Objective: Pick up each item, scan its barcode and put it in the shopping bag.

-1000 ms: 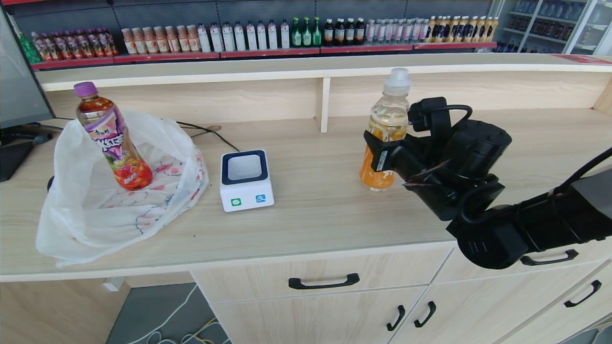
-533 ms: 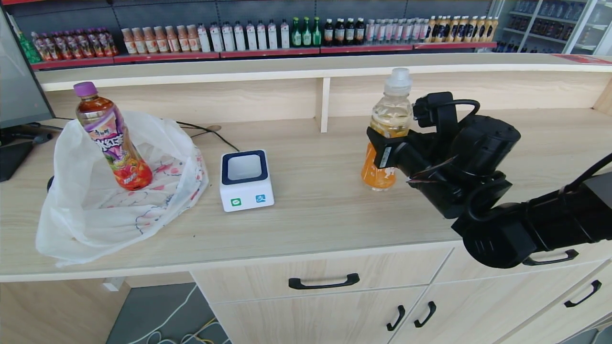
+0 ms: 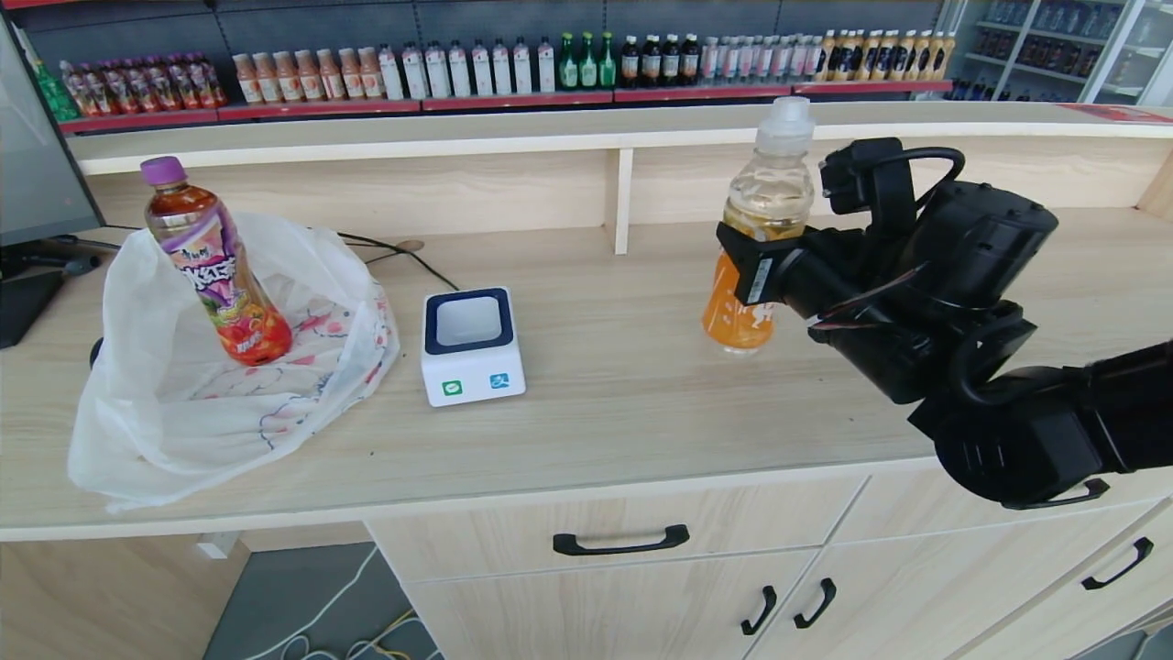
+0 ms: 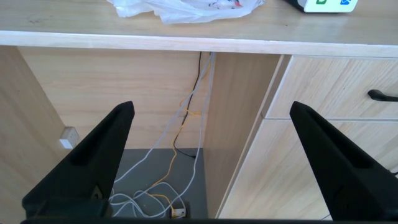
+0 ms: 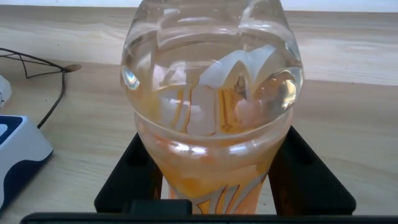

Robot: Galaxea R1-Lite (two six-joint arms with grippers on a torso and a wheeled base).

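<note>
The right gripper (image 3: 762, 266) is closed around the middle of an orange drink bottle (image 3: 770, 197), its black fingers (image 5: 127, 177) pressed against either side of the label. The bottle stands upright with its pale cap on top. It seems to hang just clear of the counter (image 3: 623, 394) towards the right side, though the gap beneath it is hard to judge. In the right wrist view the bottle (image 5: 211, 124) sits close against the camera, clear above and orange below. The white, dark-rimmed scanner (image 3: 472, 344) rests on the counter between that bottle and the shopping bag (image 3: 183, 403). The bag lies open and slumped at the left. A purple-capped bottle (image 3: 215, 266) leans inside it, cap tipped to the left. The left gripper (image 4: 208, 165) is below the counter edge, facing the cabinet front. Its fingers are spread wide with nothing between them, and loose cables (image 4: 180, 134) lie beyond it.
</note>
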